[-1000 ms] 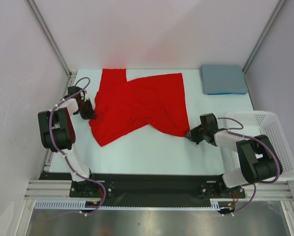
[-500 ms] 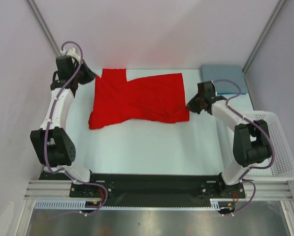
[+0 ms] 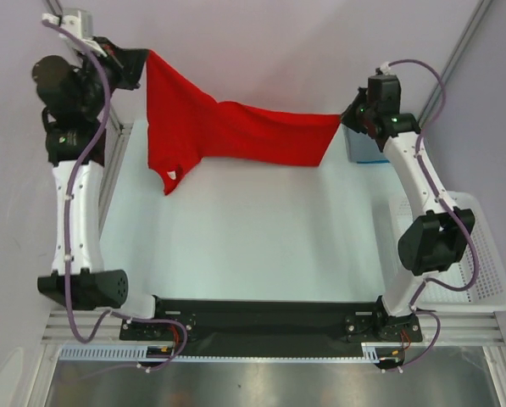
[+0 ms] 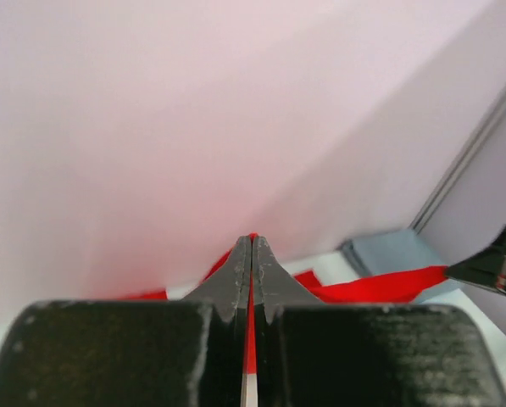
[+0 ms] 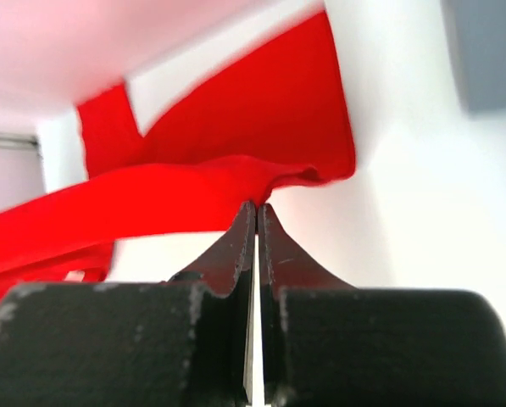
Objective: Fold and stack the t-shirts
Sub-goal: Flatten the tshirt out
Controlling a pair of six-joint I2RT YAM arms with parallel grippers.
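The red t-shirt [image 3: 236,136] hangs stretched in the air between both grippers, over the back of the table. Its lower left part droops, and a small white neck label [image 3: 172,175] shows there. My left gripper [image 3: 144,58] is raised high at the back left, shut on the shirt's upper left edge; red cloth shows between its closed jaws [image 4: 252,246]. My right gripper [image 3: 346,119] is shut on the shirt's right corner [image 5: 256,206]. The folded slate blue t-shirt [image 3: 364,153] lies at the back right, mostly hidden behind the right arm, and it shows in the left wrist view [image 4: 388,253].
A white mesh basket [image 3: 481,254] stands at the table's right edge beside the right arm's base. Frame posts and pale walls close in the back and sides. The white table top [image 3: 253,237] lies below the hanging shirt.
Both arms rose and swung toward the back, lifting the red t-shirt off the table. It lay crumpled a second ago and now hangs spread between the grippers.
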